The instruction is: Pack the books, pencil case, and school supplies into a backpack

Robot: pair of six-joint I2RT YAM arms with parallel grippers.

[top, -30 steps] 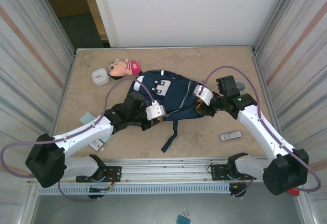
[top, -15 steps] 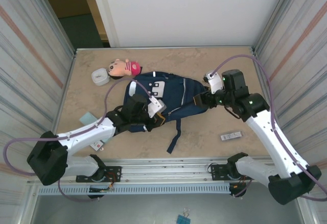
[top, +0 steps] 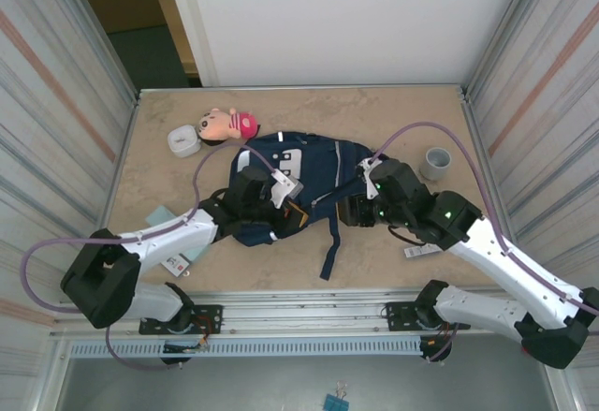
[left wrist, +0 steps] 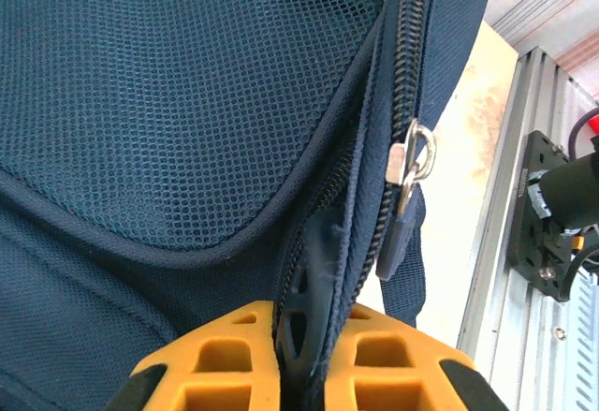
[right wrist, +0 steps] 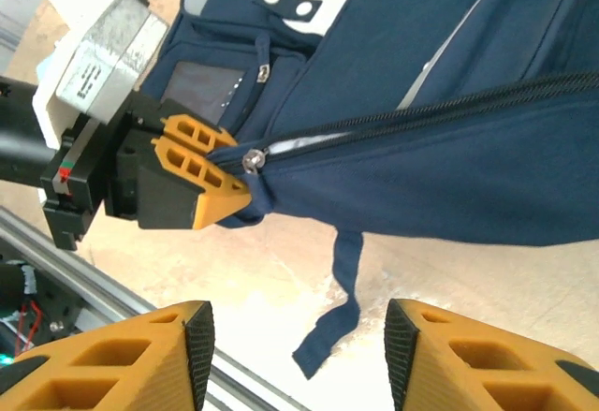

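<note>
Nearest you, the slim white-and-black bar (top: 423, 250) lay at 4 o'clock by the near edge. The black-and-white card pack (top: 176, 263) and the teal pad (top: 159, 215) lay at 8 o'clock, all outside the bag. The card pack sat right against your left arm, so a wide swing there could have swept it off the table.

At the centre lay the backpack (top: 309, 172). Your left gripper (left wrist: 314, 355) was clamped on a thin fold of its fabric beside the zip, with the zipper pull (left wrist: 412, 154) just past the fingertips. That pinch was shallow, and I judged a hard tug from the other side would have slid the fold out.

Your right gripper (right wrist: 299, 345) stood open with nothing between its jaws, at the bag's 3 o'clock side, above the loose strap (right wrist: 337, 308). Closing low would have caught the strap or plain cloth rather than the pull. The two grippers were near enough to collide, and a pull on the zip, which looked shut, could have dragged the whole light bag.

Farther off, the grey cup (top: 436, 161) at 2 o'clock stood close behind your right arm and could have been tipped.
</note>
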